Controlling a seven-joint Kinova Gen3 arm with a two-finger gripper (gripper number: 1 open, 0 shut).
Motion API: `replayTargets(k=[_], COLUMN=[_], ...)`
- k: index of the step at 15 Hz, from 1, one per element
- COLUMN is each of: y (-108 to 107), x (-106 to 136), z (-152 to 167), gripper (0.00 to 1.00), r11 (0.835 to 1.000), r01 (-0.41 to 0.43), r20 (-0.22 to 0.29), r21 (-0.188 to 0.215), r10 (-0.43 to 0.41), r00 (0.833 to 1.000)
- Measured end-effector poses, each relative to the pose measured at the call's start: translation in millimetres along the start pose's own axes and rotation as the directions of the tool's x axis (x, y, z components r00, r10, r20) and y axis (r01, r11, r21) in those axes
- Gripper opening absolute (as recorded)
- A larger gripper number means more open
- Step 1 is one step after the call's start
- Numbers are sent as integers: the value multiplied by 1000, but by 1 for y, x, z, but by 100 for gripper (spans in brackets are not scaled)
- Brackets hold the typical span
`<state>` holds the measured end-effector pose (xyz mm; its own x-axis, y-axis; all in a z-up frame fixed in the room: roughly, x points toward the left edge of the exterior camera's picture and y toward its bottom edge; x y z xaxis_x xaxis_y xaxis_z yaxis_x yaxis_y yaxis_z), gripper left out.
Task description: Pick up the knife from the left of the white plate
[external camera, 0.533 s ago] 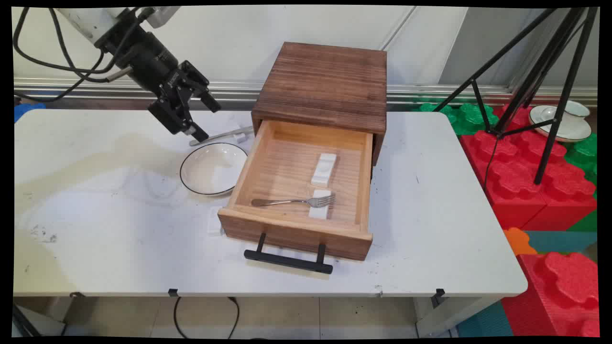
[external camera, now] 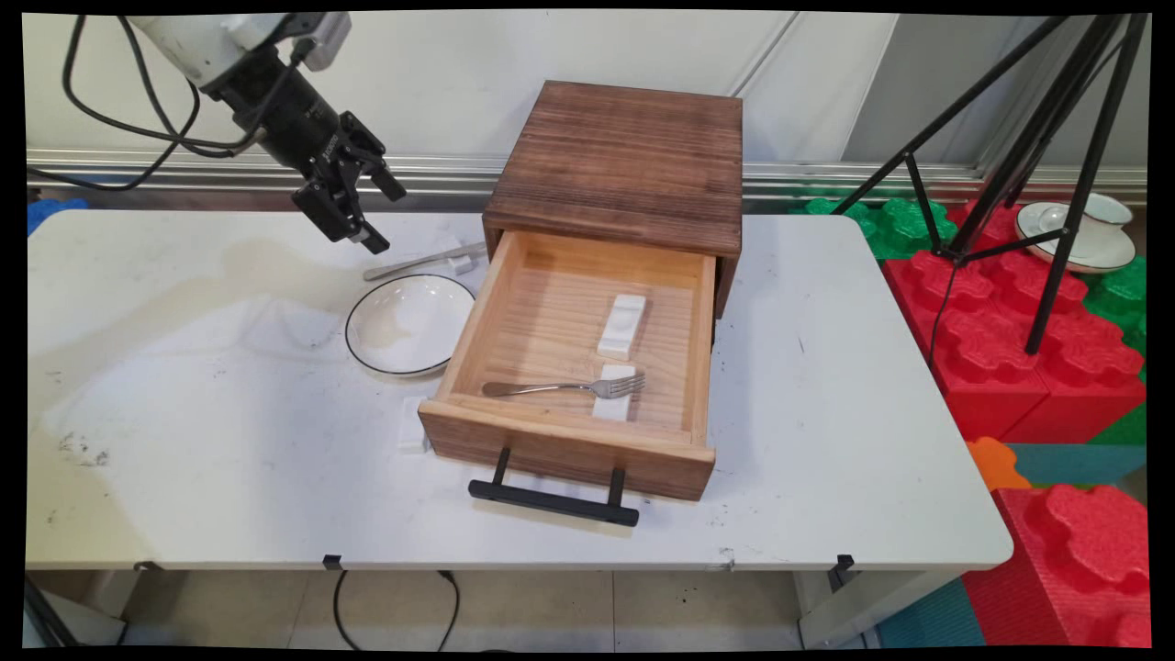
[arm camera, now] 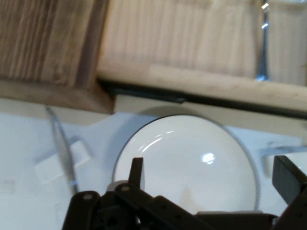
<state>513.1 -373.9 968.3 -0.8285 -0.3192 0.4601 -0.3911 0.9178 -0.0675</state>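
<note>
We see a cabinet [external camera: 624,161] of dark, rough-grained wood, and its drawer [external camera: 574,367] of paler, smoother wood with a matt black metal handle [external camera: 553,500]. Inside we note a shiny metal fork [external camera: 560,388] lying across one of two matt white blocks [external camera: 621,326]. The bowl [external camera: 408,323] looks like glossy white ceramic with a thin dark rim. Behind it lies a bright metal utensil [external camera: 422,262]. The table [external camera: 229,441] is smooth white, scuffed and stained. We see the gripper [external camera: 376,207] in matt black.
</note>
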Motion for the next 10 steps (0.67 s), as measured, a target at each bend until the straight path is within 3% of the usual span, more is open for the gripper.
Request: replayTargets(k=[10], y=[-46], x=[-24], z=[40], gripper=[100], r11=[995], r01=[39], r20=[88], r21=[90], r10=[-47], r00=[995])
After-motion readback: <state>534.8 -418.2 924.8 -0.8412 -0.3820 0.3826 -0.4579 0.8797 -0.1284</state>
